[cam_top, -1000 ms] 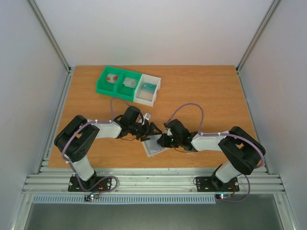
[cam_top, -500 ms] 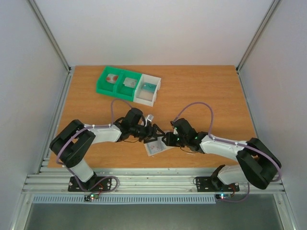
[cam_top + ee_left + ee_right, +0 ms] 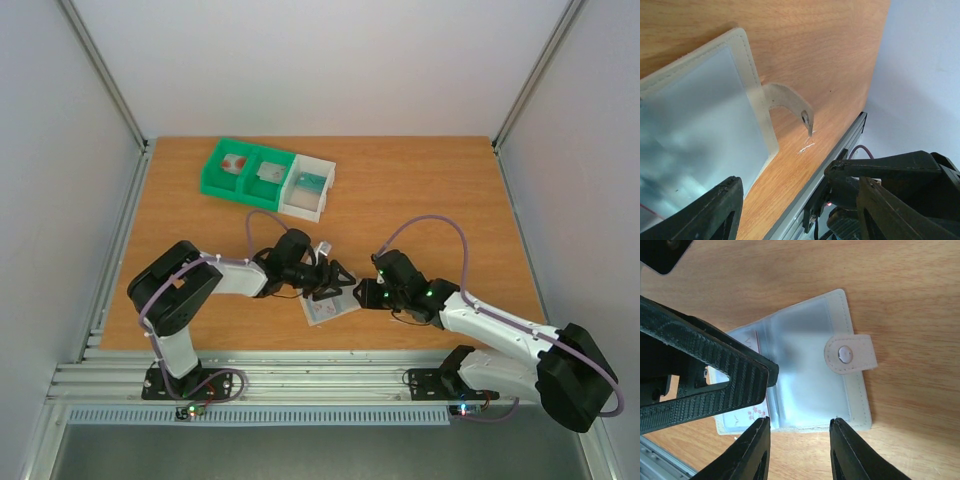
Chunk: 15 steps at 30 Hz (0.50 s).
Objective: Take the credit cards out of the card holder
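1. Here the right hand (image 3: 362,296) sits low over the desk (image 3: 430,190) with its two fingers (image 3: 754,452) parted and a clear gap between them. It is released and clamps nothing.
2. Between those fingertips, the right wrist view shows the near stitched edge of the card holder (image 3: 810,365). Whether the tips touch it cannot be told.
3. The left hand (image 3: 338,279) faces it from the other side, also spread wide and grasping nothing.
4. One of its ribbed black fingers (image 3: 747,372) reaches across the holder's left panel, its tip ending at the fold between the two panels. Contact cannot be judged.
5. The card holder lies flat and opened out on the desk, near the front edge, between the two hands.
6. Its small white tab (image 3: 850,355), with a metal snap, sticks out past the right panel's edge over the wood.
7. A white card with red marks (image 3: 747,416) sits inside the left panel, showing through the plastic.
8. The right panel looks cloudy, and what it holds cannot be made out.
9. A green-and-white tray (image 3: 268,177) stands toward the far left of the desk, well apart from the hands.
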Available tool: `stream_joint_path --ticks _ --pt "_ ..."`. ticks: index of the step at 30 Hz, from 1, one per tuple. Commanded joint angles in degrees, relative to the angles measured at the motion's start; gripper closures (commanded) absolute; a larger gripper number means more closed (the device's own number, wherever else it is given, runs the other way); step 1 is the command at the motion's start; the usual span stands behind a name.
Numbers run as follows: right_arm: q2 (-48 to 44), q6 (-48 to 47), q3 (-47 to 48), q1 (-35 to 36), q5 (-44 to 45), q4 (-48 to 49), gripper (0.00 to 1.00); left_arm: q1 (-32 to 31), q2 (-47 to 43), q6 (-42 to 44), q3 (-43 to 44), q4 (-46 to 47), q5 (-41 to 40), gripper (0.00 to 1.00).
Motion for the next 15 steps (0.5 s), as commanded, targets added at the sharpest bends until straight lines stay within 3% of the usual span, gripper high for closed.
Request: stream_joint_path --ticks 1,15 --pt "-0.8 -0.4 1.5 -0.1 1.9 -2.2 0.65 -0.4 0.1 -0.7 0.3 3.0 -2.6 0.37" --pt "2.8 -0.9 1.5 -0.2 -3.9 2.8 0.66 3.2 -11.7 3.1 -5.1 -5.9 -9.0 0.37"
